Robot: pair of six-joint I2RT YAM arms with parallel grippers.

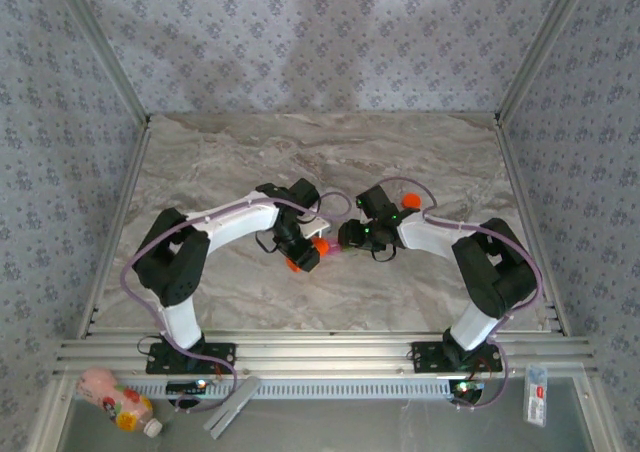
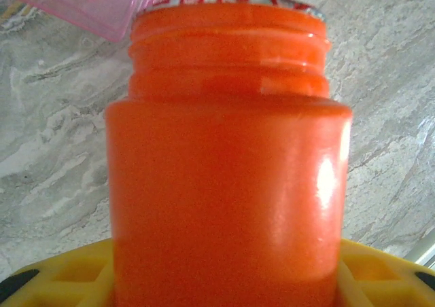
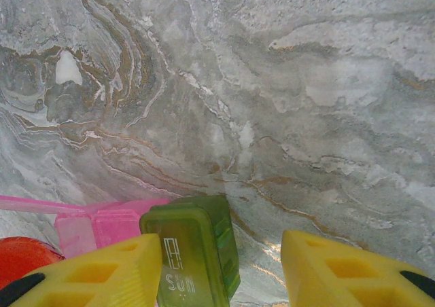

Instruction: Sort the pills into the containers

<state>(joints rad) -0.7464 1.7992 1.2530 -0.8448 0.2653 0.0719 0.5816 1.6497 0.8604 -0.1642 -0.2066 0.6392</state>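
Pinching orange bottle (image 2: 228, 185) in my left gripper (image 1: 300, 253), mouth beside pink compartment (image 2: 102, 8); right gripper (image 3: 221, 269) spread around green compartment (image 3: 194, 259).

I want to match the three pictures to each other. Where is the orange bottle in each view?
Top external: orange bottle near the middle of the marble table.
Left wrist: orange bottle, very close, across the picture's middle.
Right wrist: probably the red curve in the bottom left corner.
Shared landmark: the pink compartment beside the bottle's mouth in both wrist views.
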